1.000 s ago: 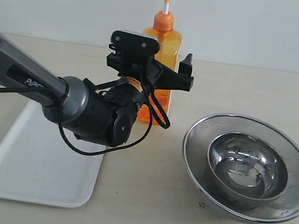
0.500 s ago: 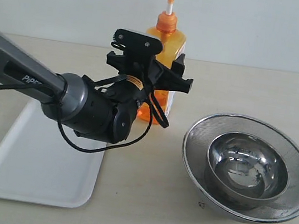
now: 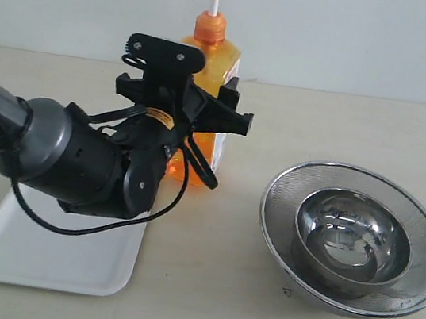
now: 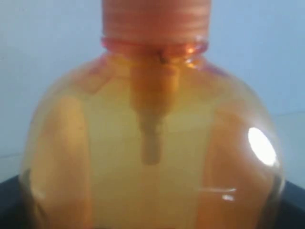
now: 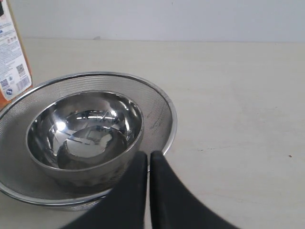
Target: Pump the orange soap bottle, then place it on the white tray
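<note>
Soap fills the orange soap bottle (image 3: 215, 64) at upper middle, so I think it is heavy and slippy, and my left tool (image 3: 180, 98) squeezes its wide middle.

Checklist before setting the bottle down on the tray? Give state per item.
1. Left gripper closed around the orange soap bottle: ok.
2. Bottle upright: ok.
3. Bottle over the white tray: not ok, it is right of the tray in the exterior view.
4. Landing spot on the tray free: ok, the part in view is empty.
5. Right gripper shut, near the steel bowls, apart from the bottle: ok.
6. Pump already pressed: cannot tell.
</note>
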`<state>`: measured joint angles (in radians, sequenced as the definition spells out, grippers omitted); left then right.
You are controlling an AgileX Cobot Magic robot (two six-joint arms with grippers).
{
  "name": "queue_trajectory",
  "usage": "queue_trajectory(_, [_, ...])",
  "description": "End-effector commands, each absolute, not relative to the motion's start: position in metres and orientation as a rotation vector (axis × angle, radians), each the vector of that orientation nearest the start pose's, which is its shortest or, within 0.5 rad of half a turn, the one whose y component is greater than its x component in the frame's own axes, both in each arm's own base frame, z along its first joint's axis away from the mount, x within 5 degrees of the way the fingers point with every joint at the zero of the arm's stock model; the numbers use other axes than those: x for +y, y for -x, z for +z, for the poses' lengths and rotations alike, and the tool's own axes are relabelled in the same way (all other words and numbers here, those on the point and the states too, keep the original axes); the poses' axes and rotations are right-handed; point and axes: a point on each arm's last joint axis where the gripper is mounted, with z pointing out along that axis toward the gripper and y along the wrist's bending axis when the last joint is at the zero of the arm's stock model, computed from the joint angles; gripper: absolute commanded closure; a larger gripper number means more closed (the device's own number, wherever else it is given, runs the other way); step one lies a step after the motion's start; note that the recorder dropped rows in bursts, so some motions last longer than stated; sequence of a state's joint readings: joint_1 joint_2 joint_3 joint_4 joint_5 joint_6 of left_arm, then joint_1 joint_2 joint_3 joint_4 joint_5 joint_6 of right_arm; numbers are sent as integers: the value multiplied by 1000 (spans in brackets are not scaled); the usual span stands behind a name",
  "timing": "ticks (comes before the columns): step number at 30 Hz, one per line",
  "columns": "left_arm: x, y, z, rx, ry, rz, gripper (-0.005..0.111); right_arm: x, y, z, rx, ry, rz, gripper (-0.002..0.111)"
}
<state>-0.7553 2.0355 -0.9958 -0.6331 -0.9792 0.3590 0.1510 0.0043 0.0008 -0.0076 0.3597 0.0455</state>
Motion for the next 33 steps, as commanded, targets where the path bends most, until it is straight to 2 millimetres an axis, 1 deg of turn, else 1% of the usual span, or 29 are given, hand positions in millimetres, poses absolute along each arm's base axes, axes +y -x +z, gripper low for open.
queue_trajectory(1, [-234,-305,180,1513,-144,-209,102,7,-53,181,1839,97,125,109])
queue_trajectory(6, [-235,-279,176,1475,-165,-204,102,7,-53,181,1839,97,125,109])
queue_trajectory(10, [-245,-256,164,1518,-225,-213,102,7,-53,181,1839,97,125,109])
queue_trajectory(11, [-249,-248,162,1524,-266,-189,102,7,-53,181,1839,97,125,109])
queue_trajectory(14, [-254,-239,160,1526,-330,-104,102,7,-53,181,1839,97,125,109])
queue_trajectory(20, [-256,-236,160,1501,-448,19,102,7,-53,181,1839,97,125,109])
queue_trajectory(23, [-258,-235,160,1491,-464,15,102,7,-53,181,1839,97,125,109])
queue_trajectory(28, [-268,-238,167,1447,-521,1,102,7,-53,181,1839,97,125,109])
queue_trajectory(33, [-270,-237,167,1441,-540,-8,102,7,-53,181,1839,97,125,109])
